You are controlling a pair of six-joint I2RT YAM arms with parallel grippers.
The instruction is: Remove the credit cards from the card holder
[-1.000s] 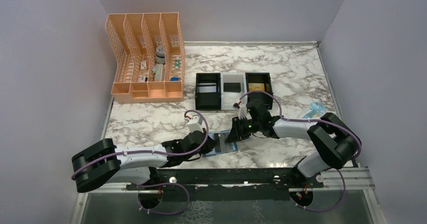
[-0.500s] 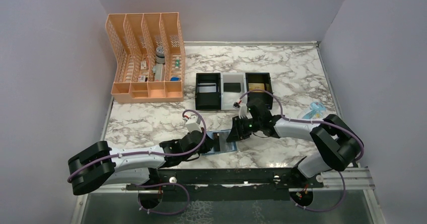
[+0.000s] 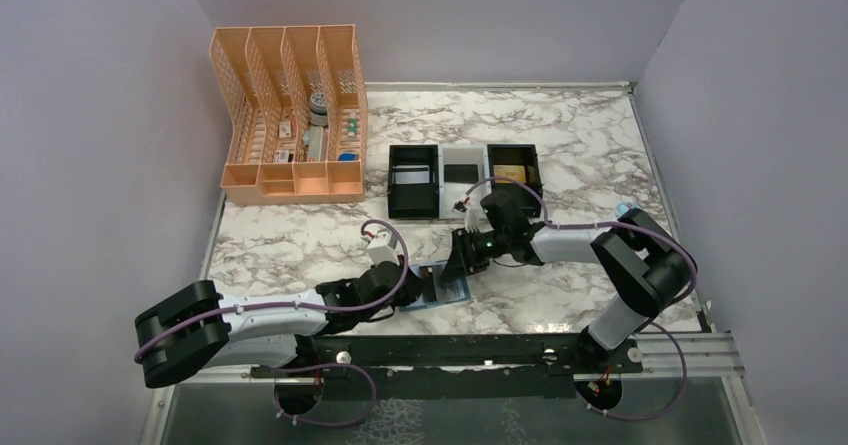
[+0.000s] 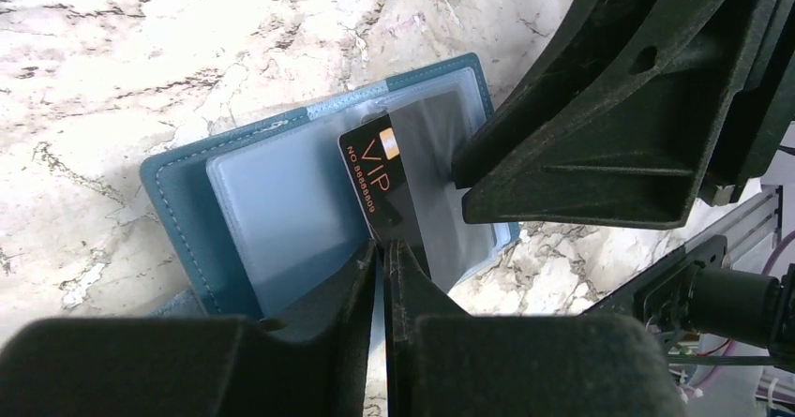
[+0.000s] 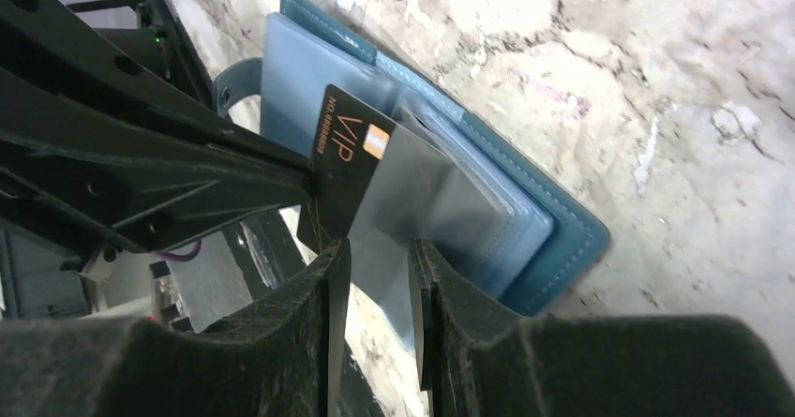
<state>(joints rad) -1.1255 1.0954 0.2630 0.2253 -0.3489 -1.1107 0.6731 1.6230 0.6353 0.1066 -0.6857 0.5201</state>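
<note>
Presently the wallet [image 3: 455, 290] lies open and flat on the counter [image 3: 580, 135], low centre of the top view, between the two arm tips. Clear sleeves face up inside it.

Black card [image 4: 375, 178], "VIP" in orange, sticks partway out of a sleeve [image 5: 412, 192].

Left fingers [image 4: 384, 248]: nearly together, with a thin slit of light between them and the card's lower corner right at the tips. Cannot tell whether they pinch it.

Right fingers [image 5: 377, 248]: apart, one on either side of the loose sleeve, which shows in the gap. In the left wrist view their tip sits against that sleeve, right of centre. No grip shows.

The two sets of fingers stand just beside each other over the wallet.

Tray [image 3: 440, 197] sits mid-frame above the wallet, well apart from it. It has a grey card [image 3: 411, 176] in its left compartment and a gold card [image 3: 509, 172] in its right.

Orange organizer [image 3: 290, 180] stands upper left.
</note>
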